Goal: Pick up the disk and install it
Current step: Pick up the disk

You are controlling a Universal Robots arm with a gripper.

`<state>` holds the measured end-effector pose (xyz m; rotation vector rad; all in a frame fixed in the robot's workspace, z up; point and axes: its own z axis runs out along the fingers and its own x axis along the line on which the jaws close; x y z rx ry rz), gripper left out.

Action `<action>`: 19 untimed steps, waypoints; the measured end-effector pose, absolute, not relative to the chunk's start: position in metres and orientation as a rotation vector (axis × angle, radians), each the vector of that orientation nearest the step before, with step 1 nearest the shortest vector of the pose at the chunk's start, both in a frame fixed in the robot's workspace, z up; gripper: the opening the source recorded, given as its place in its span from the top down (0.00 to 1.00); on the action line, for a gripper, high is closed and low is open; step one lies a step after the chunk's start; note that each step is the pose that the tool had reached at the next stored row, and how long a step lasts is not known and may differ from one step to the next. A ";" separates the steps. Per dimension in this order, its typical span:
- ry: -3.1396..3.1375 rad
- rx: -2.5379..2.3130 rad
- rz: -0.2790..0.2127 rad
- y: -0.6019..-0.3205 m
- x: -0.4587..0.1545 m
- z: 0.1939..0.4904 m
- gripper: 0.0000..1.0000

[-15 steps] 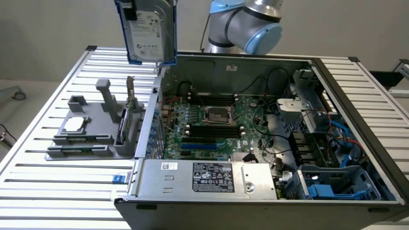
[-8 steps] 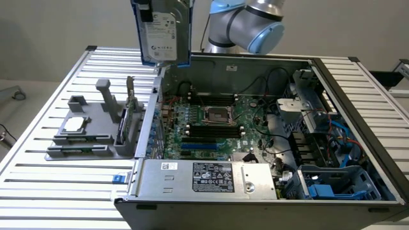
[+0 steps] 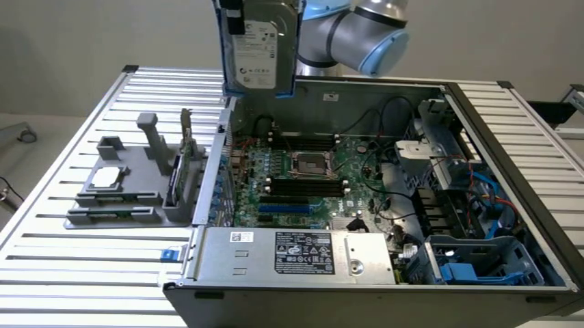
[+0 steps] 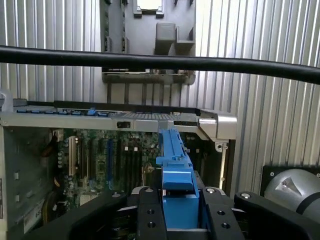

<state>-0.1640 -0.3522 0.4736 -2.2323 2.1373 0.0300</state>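
Supervisor: Is the disk picked up?

Technician: Yes. The fingers are clamped on its blue carrier frame. It hangs upright at the top centre of the exterior view, over the upper-left corner of the open computer case and clear of the bench.

Supervisor: Installed?

Technician: Not yet. I'd call the pickup done and the install undone. The blue drive cage, at the lower right, is well apart from it.
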 end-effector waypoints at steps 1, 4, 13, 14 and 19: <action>2.137 -2.232 0.030 -0.354 -0.160 0.474 0.67; 2.137 -2.232 0.031 -0.360 -0.149 0.474 0.67; 2.135 -2.230 0.034 -0.378 -0.118 0.474 0.67; 2.135 -2.230 0.034 -0.380 -0.115 0.474 0.67; 2.135 -2.230 0.035 -0.390 -0.099 0.474 0.67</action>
